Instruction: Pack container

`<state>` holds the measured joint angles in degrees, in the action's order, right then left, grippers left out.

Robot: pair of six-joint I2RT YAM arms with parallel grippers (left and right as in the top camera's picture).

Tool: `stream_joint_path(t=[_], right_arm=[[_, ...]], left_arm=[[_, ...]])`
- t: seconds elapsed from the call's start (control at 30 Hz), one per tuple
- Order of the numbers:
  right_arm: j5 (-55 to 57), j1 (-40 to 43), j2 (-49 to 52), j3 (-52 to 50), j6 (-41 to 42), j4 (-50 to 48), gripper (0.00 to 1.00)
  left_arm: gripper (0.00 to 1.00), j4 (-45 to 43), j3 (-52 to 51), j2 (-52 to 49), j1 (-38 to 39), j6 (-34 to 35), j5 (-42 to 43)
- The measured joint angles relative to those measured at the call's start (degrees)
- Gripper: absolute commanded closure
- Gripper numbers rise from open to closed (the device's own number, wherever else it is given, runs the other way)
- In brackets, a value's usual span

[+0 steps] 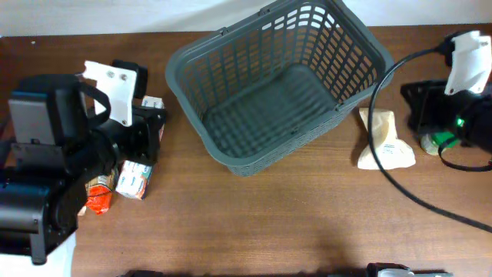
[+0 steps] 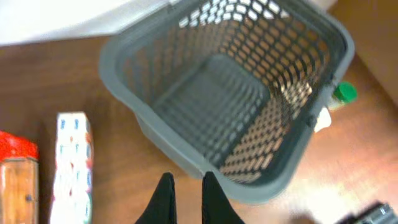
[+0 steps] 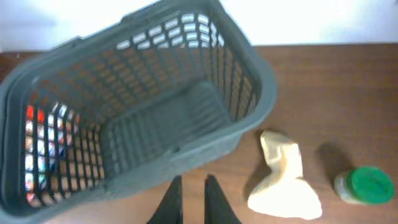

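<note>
The container, a large dark grey lattice basket point(image 1: 269, 108), stands empty at the table's back middle, turned at an angle. It also shows in the left wrist view point(image 2: 224, 99) and the right wrist view point(image 3: 149, 118). My left gripper point(image 1: 157, 123) hovers left of the basket. Its fingers point(image 2: 186, 186) are nearly together and hold nothing, just short of the basket's near rim. My right gripper point(image 1: 411, 96) is right of the basket. Its fingers point(image 3: 193, 193) are also nearly together and empty, near the basket's corner.
A cream bag point(image 1: 384, 142) point(image 3: 283, 177) and a green-lidded jar point(image 1: 440, 141) point(image 3: 367, 185) lie right of the basket. A white-and-blue box point(image 1: 134, 181) point(image 2: 73, 165) and a red packet point(image 1: 98, 196) point(image 2: 15, 168) lie left. A black cable point(image 1: 415, 196) crosses the right side.
</note>
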<state>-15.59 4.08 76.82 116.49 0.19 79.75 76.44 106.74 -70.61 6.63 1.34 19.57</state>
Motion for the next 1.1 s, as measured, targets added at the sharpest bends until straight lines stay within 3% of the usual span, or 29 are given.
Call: stream_joint_path(t=[0.2, 0.4, 0.63, 0.8, 1.1], right_arm=[[0.76, 0.0, 3.13, 0.44, 4.83, -2.54, 0.96], [0.74, -0.02, 12.35, 0.42, 7.08, -2.36, 0.96], [-0.83, -0.02, 18.1, 0.42, 7.39, -2.27, 0.96], [-4.09, -0.13, 23.04, 0.42, 6.21, -2.29, 0.96], [-8.17, -1.51, 26.53, 0.42, 2.32, -2.43, 0.96]], left_arm=[[0.98, 6.78, 0.04, 0.0, 8.48, -0.66, 0.2], [0.98, 12.24, 0.15, -0.66, 24.04, -5.07, 0.35], [0.98, 13.07, 0.22, -7.54, 37.55, -6.34, -1.99], [0.98, 13.11, 0.22, -14.67, 42.8, -6.47, -8.13], [0.98, 12.61, 0.22, -24.61, 43.3, -9.03, -13.9]])
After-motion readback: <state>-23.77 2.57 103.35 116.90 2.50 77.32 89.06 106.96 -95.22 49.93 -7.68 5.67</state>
